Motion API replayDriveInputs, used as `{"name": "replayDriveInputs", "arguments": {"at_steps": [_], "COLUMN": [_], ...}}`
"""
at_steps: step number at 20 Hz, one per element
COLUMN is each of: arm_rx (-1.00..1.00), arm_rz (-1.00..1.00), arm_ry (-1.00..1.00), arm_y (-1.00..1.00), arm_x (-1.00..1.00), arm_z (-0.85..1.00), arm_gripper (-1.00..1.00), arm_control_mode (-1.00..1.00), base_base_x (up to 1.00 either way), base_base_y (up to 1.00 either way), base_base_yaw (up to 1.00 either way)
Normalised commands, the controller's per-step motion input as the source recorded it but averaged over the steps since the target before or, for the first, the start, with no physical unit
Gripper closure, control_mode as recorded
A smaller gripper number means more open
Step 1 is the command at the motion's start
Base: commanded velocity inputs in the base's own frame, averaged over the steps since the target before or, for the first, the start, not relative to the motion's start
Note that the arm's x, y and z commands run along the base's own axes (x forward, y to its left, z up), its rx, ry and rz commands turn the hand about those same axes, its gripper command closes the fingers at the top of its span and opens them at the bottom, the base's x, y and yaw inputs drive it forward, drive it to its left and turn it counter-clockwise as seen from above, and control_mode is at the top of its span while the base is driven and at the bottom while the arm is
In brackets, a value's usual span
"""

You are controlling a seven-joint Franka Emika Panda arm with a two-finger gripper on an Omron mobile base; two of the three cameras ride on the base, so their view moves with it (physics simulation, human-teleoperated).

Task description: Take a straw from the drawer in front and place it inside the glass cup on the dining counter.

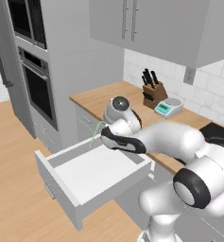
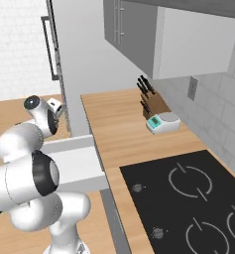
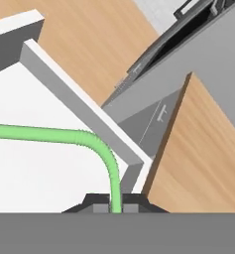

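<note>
Matt greys, warm wood and one ribbed green straw

The straw (image 3: pixel 49 134) looks like light green plastic, smooth along its length and ribbed at the bend. The drawer (image 1: pixel 97 174) is matt light grey outside with a plain whitish, smooth inside. The tabletop (image 2: pixel 120 130) and the floor (image 1: pixel 14 189) show light brown wood grain without shine. The hob (image 2: pixel 198 198) is flat, black and glass-like. The wall tiles (image 1: pixel 212 90) are white with faint grout lines. The knife block (image 1: pixel 154 96) is brown wood with dark handles. The cabinet handles (image 1: pixel 128 19) look like brushed metal.
</note>
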Motion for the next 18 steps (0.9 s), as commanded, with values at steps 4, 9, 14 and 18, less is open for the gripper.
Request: {"name": "replayDriveInputs", "arguments": {"at_steps": [4, 9, 14, 18], "arm_rx": [0.01, -0.01, -0.01, 0.02], "arm_rz": [-0.04, -0.12, -0.17, -0.19], "arm_ry": [0.01, 0.00, 0.01, 0.13], "arm_y": [0.00, -0.12, -0.30, -0.40], "arm_x": [-0.19, -0.70, -0.86, -0.82], "arm_z": [1.00, 1.00, 0.82, 0.22], "arm_gripper": [1.00, 1.00, 1.00, 1.00], "arm_control_mode": [-1.00, -1.00, -1.00, -1.00], "base_base_x": [0.00, 0.00, 0.00, 0.00], "base_base_y": [0.00, 0.00, 0.00, 0.00], "base_base_yaw": [0.00, 0.00, 0.00, 0.00]}}
